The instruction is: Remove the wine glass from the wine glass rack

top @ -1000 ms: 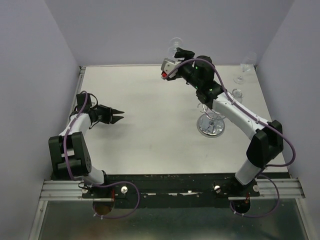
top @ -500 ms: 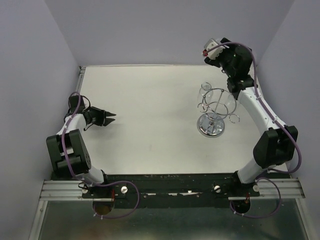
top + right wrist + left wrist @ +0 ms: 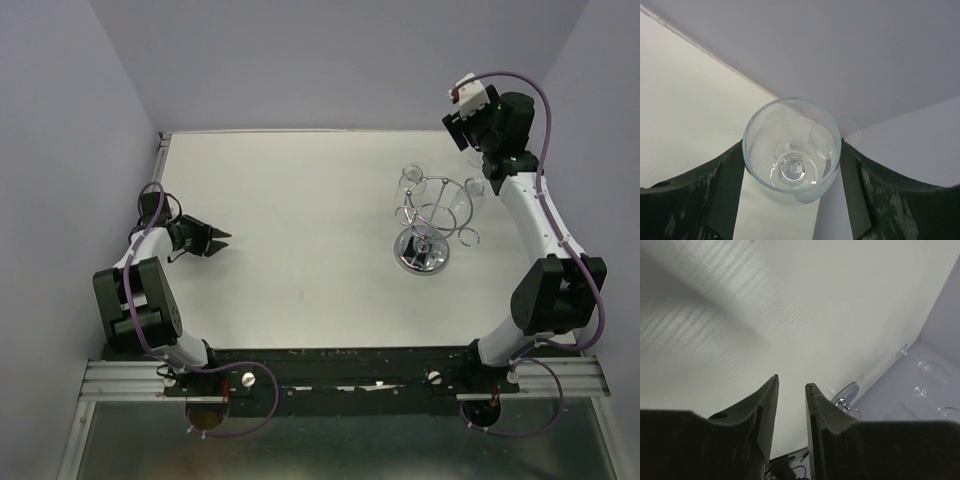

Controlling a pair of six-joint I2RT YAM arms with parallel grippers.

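Your right gripper [image 3: 791,146] is clamped on the bowl of the wine glass [image 3: 791,169], with a finger pressed to each side and the rim facing the wrist camera. In the overhead view that arm reaches into the upper right of the frame, over the far corner of the table [image 3: 300,200]. It is well apart from the wine glass rack [image 3: 423,251], which stands right of centre with other glasses [image 3: 410,181] around its ring. Your left gripper [image 3: 222,240] sits low at the left of the frame. Its fingers [image 3: 767,400] are parted by a narrow gap, with nothing between them.
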